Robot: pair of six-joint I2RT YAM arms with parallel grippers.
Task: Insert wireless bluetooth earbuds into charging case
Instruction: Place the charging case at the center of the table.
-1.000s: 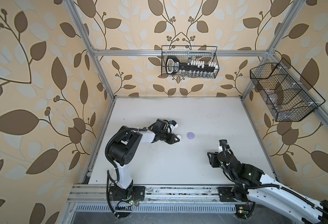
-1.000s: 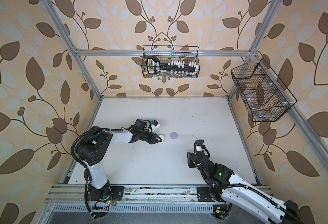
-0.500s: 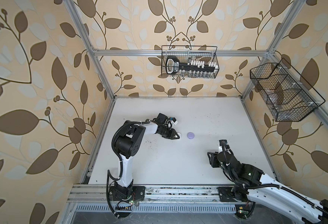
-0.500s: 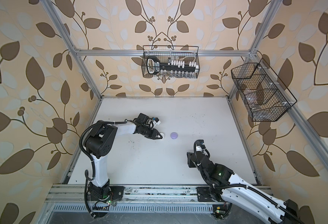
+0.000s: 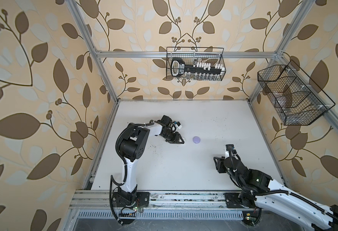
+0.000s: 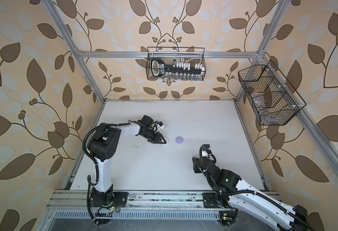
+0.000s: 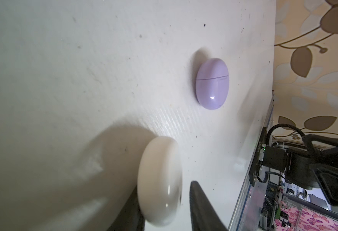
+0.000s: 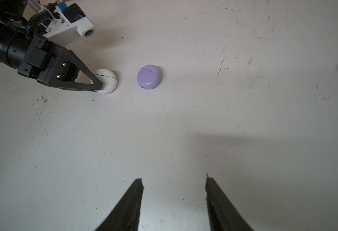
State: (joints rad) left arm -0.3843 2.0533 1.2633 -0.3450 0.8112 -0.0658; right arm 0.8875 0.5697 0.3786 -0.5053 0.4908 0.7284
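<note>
White case [image 8: 106,81], lavender case [image 8: 148,76] just beside (both closed)

Landmark: right case [image 5: 196,139], lying on the bench [image 5: 204,116], about mid-width. Left case [image 6: 165,140] sits just left of it, not touching. Left gripper [image 8: 101,85] reaches in from farther left. Its jaws straddle the left case, one of them clear of it. Right gripper [image 8: 173,181] is in front of the landmark and to its right, well apart. Back basket [image 5: 195,64] hangs on the wall behind the landmark. Side basket [image 5: 292,96] hangs behind and to the right.
</note>
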